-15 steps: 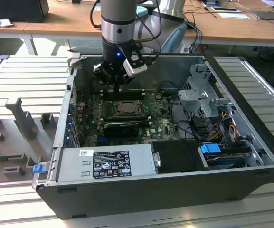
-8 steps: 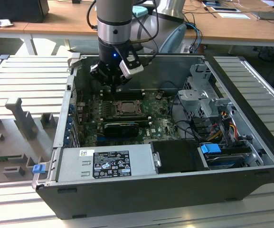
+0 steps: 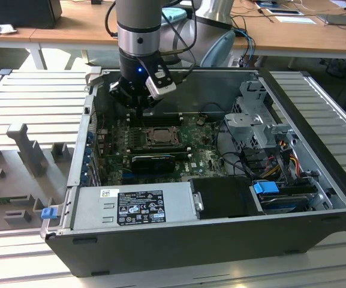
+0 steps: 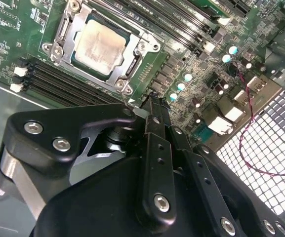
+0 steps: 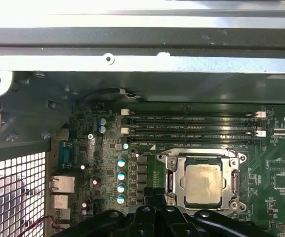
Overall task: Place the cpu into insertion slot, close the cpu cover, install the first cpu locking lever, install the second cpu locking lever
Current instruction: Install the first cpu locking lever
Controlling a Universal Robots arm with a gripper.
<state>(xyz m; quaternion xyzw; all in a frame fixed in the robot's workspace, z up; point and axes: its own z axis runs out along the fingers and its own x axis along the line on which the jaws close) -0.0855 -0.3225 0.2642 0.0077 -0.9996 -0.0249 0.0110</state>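
Observation:
The pale silvery-tan cpu [image 5: 203, 183] [image 4: 99, 45] lies flat in the insertion slot [image 4: 125, 88] on the green board, in the middle of the open case [image 3: 159, 137]. The grey metal cpu cover [image 5: 174, 183] lies down around it, framing the chip. My gripper [image 4: 152, 102] [image 3: 141, 115] hovers just above the board at the socket's edge, on the side of the long memory slots. Its black fingers [image 5: 152, 197] are pressed together with nothing between them. I cannot tell how the locking levers stand.
Long black memory slots [image 5: 191, 126] run beside the socket. A black card [image 3: 153, 161] sits in front of it, a grey power supply [image 3: 134, 204] at the case front. A drive cage [image 3: 250, 120] and cables fill the exterior view's right. A perforated wall [image 4: 270, 148] stands close by.

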